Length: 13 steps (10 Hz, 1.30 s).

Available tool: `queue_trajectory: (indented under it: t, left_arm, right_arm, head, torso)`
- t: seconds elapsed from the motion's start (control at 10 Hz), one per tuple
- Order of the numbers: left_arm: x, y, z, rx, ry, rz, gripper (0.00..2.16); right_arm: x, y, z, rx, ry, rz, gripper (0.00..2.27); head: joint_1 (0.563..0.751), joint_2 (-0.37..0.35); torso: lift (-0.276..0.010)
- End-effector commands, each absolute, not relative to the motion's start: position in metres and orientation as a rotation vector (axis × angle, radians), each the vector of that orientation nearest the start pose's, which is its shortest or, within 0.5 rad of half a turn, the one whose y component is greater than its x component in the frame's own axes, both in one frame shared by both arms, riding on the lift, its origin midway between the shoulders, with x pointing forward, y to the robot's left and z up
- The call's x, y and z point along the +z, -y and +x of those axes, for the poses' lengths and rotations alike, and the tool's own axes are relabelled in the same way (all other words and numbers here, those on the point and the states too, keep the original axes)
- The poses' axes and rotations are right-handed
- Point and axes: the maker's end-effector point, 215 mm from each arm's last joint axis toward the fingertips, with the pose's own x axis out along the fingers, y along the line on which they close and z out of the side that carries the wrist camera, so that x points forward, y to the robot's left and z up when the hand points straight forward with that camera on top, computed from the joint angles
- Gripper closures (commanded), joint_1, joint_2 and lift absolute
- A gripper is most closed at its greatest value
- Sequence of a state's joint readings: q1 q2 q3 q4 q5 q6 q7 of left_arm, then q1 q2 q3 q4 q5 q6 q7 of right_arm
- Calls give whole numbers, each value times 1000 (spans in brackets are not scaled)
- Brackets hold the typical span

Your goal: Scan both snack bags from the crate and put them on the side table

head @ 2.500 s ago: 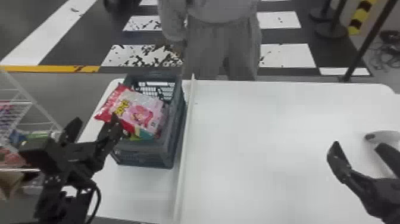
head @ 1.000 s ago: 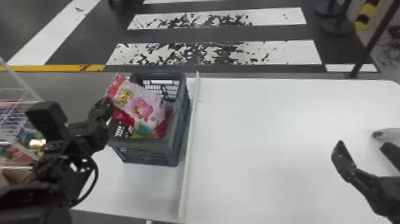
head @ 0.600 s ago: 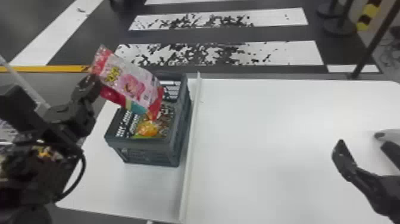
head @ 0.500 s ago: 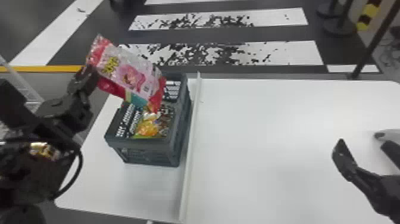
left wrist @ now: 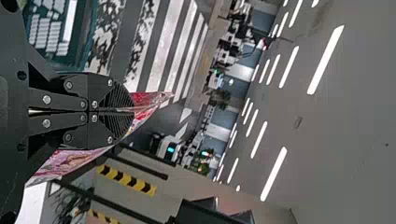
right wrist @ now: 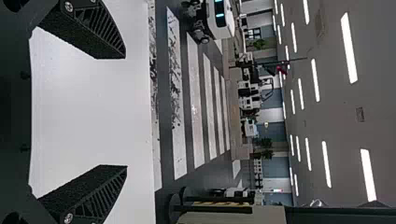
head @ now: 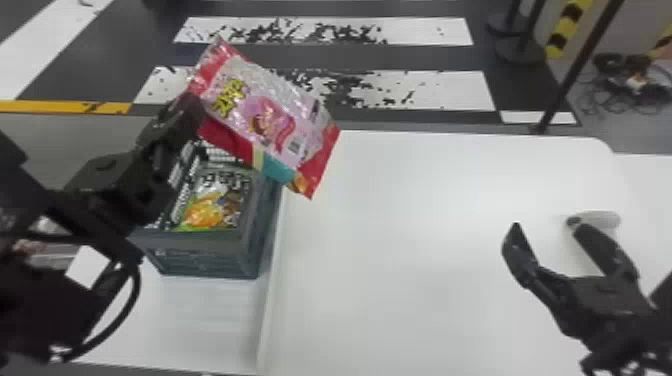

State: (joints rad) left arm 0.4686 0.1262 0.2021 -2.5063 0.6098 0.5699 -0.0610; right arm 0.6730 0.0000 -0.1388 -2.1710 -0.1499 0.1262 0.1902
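1 snack bag up in the left gripper, 1 down in the crate.
From where I stand, the left gripper has its 2 fingers pinched on an end of the pink-and-red snack bag, which hangs tilted above the dark crate. Inside the crate lies the 2nd bag, the orange-and-green snack bag, printed side up. The crate sits on a white surface beside a long pale ridge. On the ridge's other side, the right gripper is parked over the white table, its 2 fingers spread wide, near a grey-white object.
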Motion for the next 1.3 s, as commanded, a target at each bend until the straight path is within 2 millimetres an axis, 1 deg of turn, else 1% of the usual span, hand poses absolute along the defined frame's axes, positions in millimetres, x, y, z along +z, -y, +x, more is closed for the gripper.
queue_trajectory:
  t: [0.0, 0.1, 0.2, 0.3, 0.4, 0.5, 0.6, 0.7, 0.8, 0.9, 1.0, 1.1, 1.2]
  left_arm:
    - [-251, -159, 440, -312, -152, -340, 1905]
    - [-276, -124, 443, -361, -192, -348, 1905]
    - [-309, -93, 443, -402, -246, -353, 1902]
    - [-347, -58, 440, -448, -319, -331, 1902]
    - [-375, -25, 437, -512, -364, -336, 1902]
    - [-393, 0, 433, -571, -390, -347, 1889]
    - [-400, 18, 432, -615, -384, -364, 1750]
    - [-408, 32, 430, -649, -403, -360, 1281]
    - [-415, 32, 429, -635, -411, -317, 100]
    - [-424, 20, 435, -587, -412, -222, -2]
    - [-420, 4, 444, -517, -394, -181, 36]
    - [-407, -12, 452, -478, -360, -145, 33]
    - [-391, -32, 455, -434, -317, -98, 36]
  right_arm:
    - [-374, 258, 389, 73, -185, 92, 83]
    - [-375, 259, 389, 72, -188, 91, 87]
    - [-375, 260, 389, 71, -187, 92, 87]
    - [-377, 260, 390, 70, -197, 94, 87]
    - [-378, 259, 390, 73, -198, 95, 87]
    - [-378, 259, 390, 73, -198, 95, 87]
    - [-378, 259, 390, 71, -198, 94, 87]
    - [-379, 260, 389, 70, -203, 95, 87]
    - [-378, 259, 390, 73, -199, 97, 87]
    - [-378, 258, 390, 73, -201, 97, 87]
    - [-378, 258, 391, 73, -199, 97, 87]
    - [-377, 258, 391, 73, -198, 97, 87]
    - [-378, 258, 392, 73, -199, 97, 87]
  head:
    - [695, -28]
    - [695, -79]
    - [695, -136]
    - [695, -187]
    - [695, -241]
    - [695, -268]
    - [695, -314]
    - [695, -349]
    - [695, -350]
    - [695, -350]
    - [695, -350]
    - [695, -350]
    - [695, -334]
  torso:
    - [-87]
    - [-87]
    - [-87]
    - [-87]
    - [-87]
    - [-87]
    - [-87]
    - [-87]
    - [-87]
    - [-87]
    - [-87]
    - [-87]
    - [-87]
